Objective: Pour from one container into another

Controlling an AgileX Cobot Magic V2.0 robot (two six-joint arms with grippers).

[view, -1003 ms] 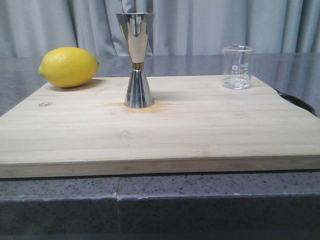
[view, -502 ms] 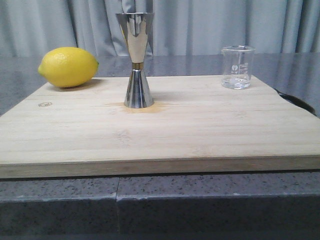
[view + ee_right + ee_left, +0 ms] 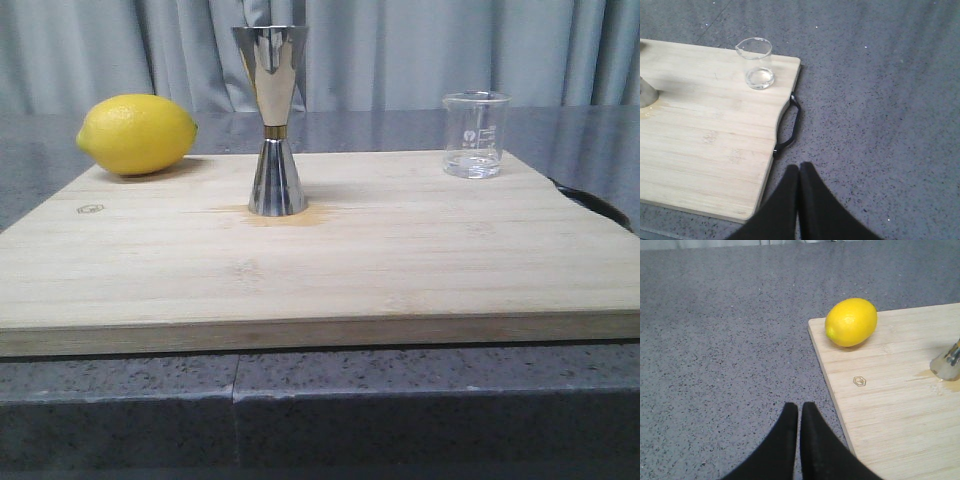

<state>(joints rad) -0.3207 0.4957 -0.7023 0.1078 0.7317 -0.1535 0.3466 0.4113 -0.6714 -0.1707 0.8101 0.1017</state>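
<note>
On the board (image 3: 400, 270), jigger (image 3: 272, 120), beaker (image 3: 475, 135), lemon (image 3: 137, 134) unmoved since earlier

On the board (image 3: 400, 270), the jigger (image 3: 272, 120) stands left of centre, the lemon (image 3: 137, 133) at the upper left, the beaker (image 3: 476, 134) at the upper right. Wide bare wood lies between jigger and beaker and across the whole front of the board. Bare desk (image 3: 715, 340) flanks the board; a black handle (image 3: 789, 127) juts from its right edge.

Both wrist views cut the jigger (image 3: 947, 366) to its base.
</note>
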